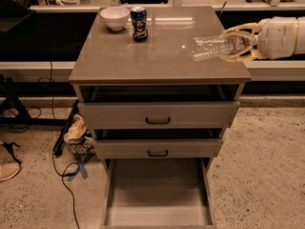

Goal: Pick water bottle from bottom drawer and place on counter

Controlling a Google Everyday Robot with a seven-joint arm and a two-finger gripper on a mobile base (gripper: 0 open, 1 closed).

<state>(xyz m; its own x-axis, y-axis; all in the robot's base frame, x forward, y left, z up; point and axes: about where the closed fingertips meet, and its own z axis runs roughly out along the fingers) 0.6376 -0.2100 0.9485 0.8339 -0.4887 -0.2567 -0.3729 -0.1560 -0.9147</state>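
On the counter (143, 56) the bowl (115, 17) sits at eleven o'clock, the can (138, 23) just beside it. At three o'clock the gripper (232, 45) clasps the water bottle (208, 48) over the edge. The bottom drawer (157, 190) stands out at six.

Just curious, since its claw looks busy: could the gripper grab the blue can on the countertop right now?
Probably not yet. The gripper is shut on the water bottle at the counter's right edge. Nothing stands between it and the can, but it must let go first.
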